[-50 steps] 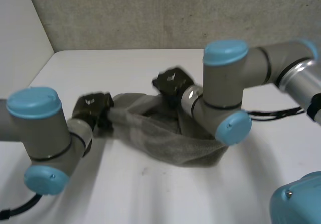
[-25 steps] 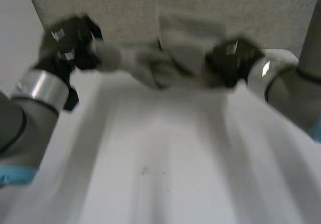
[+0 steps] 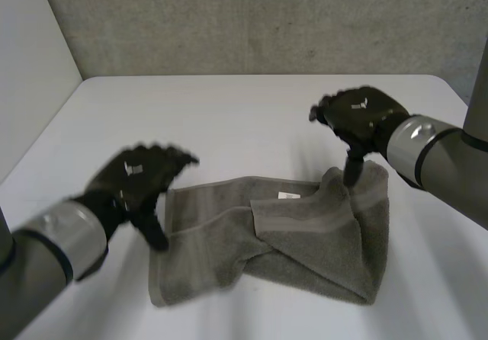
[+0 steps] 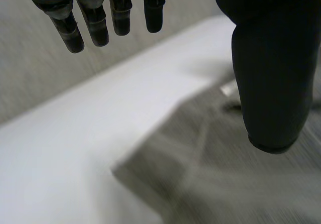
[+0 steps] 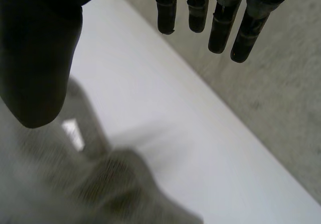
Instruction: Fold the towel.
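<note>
In the head view the towel (image 3: pixel 305 241) lies rumpled across the lower middle of the frame on the white table (image 3: pixel 229 119). Its right part is lapped over at a slant, and a small white label (image 3: pixel 288 196) shows near its middle. The left hand (image 3: pixel 141 174) hovers at lower left over the towel's left edge, fingers spread and holding nothing. The right hand (image 3: pixel 360 117) is at upper right with its fingers loose and its thumb pointing down at the raised far-right corner — whether it touches the cloth we cannot tell. In the left wrist view the fingers (image 4: pixel 85 25) are straight and well apart from the thumb, with nothing between them, and a corner of the towel lies on the table below the palm. In the right wrist view the fingers (image 5: pixel 220 30) are likewise straight and clear of the thumb, with a hump of towel beneath the thumb. We judge the step in hand to be taking hold again for a fold. To do it well we would first smooth the slanted flap flat. Then we would pinch two corners of one edge, one per hand, catching a single layer only. We would lift both evenly, keep that edge taut, and lay it square on the opposite edge — not askew.
</note>
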You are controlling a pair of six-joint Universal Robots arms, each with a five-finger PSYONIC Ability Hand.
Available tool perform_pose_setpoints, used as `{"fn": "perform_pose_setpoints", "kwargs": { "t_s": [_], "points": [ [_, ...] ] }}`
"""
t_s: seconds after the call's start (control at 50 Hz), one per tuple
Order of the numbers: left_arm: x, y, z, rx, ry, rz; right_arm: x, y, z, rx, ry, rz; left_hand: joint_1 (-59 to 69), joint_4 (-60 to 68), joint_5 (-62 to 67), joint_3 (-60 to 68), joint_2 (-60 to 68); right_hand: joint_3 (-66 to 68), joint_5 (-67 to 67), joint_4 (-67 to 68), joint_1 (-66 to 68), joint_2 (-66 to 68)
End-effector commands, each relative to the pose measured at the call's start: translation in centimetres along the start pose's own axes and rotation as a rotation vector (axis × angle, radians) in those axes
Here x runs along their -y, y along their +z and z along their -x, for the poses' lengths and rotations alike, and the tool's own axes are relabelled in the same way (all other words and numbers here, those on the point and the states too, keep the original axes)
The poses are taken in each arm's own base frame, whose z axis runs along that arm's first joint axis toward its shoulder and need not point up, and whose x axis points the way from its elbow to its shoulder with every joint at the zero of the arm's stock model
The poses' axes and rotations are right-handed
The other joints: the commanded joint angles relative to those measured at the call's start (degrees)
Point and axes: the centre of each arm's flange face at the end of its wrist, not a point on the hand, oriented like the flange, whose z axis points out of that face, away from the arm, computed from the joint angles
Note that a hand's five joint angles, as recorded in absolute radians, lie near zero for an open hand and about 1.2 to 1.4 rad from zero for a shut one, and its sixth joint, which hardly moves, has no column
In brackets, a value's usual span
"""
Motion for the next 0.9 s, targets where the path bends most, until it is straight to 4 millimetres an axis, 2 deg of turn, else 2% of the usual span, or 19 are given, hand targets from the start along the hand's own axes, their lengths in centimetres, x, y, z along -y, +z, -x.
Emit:
{"fn": "perform_pose_setpoints", "kwargs": {
  "t_s": [0.02,0.06,0.08,0.12,0.14,0.18,0.28,0.34,0.38,0.46,0.54,0.56,0.62,0.66,0.68,0.7,0.78,0.82,0.9],
  "points": [
    [2.8,2.0,0.7,0.014,-0.102,-0.101,0.2,2.6,2.1,0.077,-0.011,-0.074,2.3,2.7,1.6,2.7,2.7,-4.1,-3.5,-4.9,-3.4,-4.2],
    [2.0,4.1,0.9,0.021,-0.147,-0.060,0.2,3.2,3.2,0.107,-0.017,-0.071,3.5,3.9,2.8,3.8,3.9,-4.1,-3.5,-4.9,-3.4,-4.2],
    [2.0,4.2,0.9,0.021,-0.147,-0.059,0.1,3.7,4.3,0.138,-0.025,-0.063,3.5,3.9,2.8,3.8,3.9,-4.1,-3.5,-4.9,-3.4,-4.2],
    [0.8,6.1,1.1,0.047,-0.178,-0.010,-0.2,4.2,5.1,0.163,-0.028,-0.038,3.5,3.9,2.8,3.8,3.9,-3.4,-2.7,-4.2,-2.7,-3.5],
    [0.8,6.1,1.1,0.047,-0.178,-0.010,-0.7,4.5,5.7,0.191,-0.032,-0.003,3.5,3.9,2.8,3.8,3.9,-1.9,-1.2,-2.7,-1.2,-2.0],
    [-1.1,7.9,0.8,0.065,-0.186,0.053,-1.2,4.9,6.4,0.218,-0.034,0.034,3.6,4.1,3.0,4.0,4.1,-1.7,-1.0,-2.5,-1.0,-1.8],
    [-2.4,9.2,0.2,0.072,-0.179,0.094,-3.0,5.7,7.8,0.282,-0.061,0.123,3.6,4.1,3.0,4.0,4.1,-2.2,-1.5,-3.0,-1.5,-2.3],
    [-4.2,10.7,-0.1,0.073,-0.179,0.143,-3.6,5.9,8.6,0.306,-0.095,0.136,3.5,3.9,2.8,3.8,3.9,-2.4,-1.7,-3.2,-1.7,-2.5],
    [-4.5,11.0,-0.2,0.071,-0.181,0.149,-4.9,6.0,9.4,0.334,-0.162,0.165,3.5,3.9,2.8,3.8,3.9,-2.2,-1.5,-3.0,-1.5,-2.3],
    [-4.9,11.5,-0.3,0.071,-0.182,0.156,-5.8,5.9,10.0,0.358,-0.192,0.186,3.3,3.7,2.6,3.7,3.7,-0.2,0.5,-1.0,0.5,-0.3],
    [-4.9,11.5,-0.3,0.071,-0.185,0.156,-6.8,5.9,10.5,0.373,-0.197,0.210,3.3,3.7,2.6,3.7,3.7,14.7,15.4,13.9,15.4,14.6],
    [-4.9,11.5,-0.3,0.068,-0.189,0.154,-6.8,5.9,10.5,0.373,-0.197,0.210,3.3,3.7,2.6,3.7,3.7,14.8,15.5,14.0,15.5,14.7],
    [-4.9,11.4,-0.7,0.061,-0.197,0.153,-7.1,6.0,10.6,0.367,-0.199,0.199,3.3,3.7,2.6,3.7,3.7,29.2,29.9,28.5,30.0,29.1],
    [-4.9,11.4,-0.9,0.057,-0.200,0.154,-6.7,6.3,10.4,0.341,-0.203,0.172,3.3,3.7,2.6,3.7,3.7,50.3,51.0,49.5,51.0,50.2],
    [-4.9,11.4,-0.9,0.057,-0.200,0.154,-6.7,6.3,10.4,0.340,-0.203,0.171,3.3,3.7,2.6,3.7,3.7,50.4,51.1,49.7,51.2,50.3],
    [-4.9,11.3,-1.1,0.051,-0.199,0.152,-6.3,6.4,10.0,0.314,-0.201,0.152,3.3,3.7,2.6,3.7,3.7,64.6,65.3,63.8,65.3,64.5],
    [-4.9,11.1,-1.9,0.033,-0.193,0.153,-4.7,6.5,8.3,0.218,-0.187,0.097,3.0,3.4,2.3,3.3,3.4,65.9,66.5,65.1,66.6,65.8],
    [-4.9,11.0,-2.2,0.025,-0.190,0.153,-2.8,5.9,6.3,0.106,-0.150,0.045,2.8,3.2,2.1,3.2,3.2,65.9,66.5,65.1,66.6,65.8],
    [-4.9,10.8,-2.7,0.010,-0.184,0.152,-1.8,4.8,4.2,0.027,-0.111,0.026,2.6,3.1,2.0,3.0,3.1,65.9,66.5,65.1,66.6,65.8]
  ]
}}
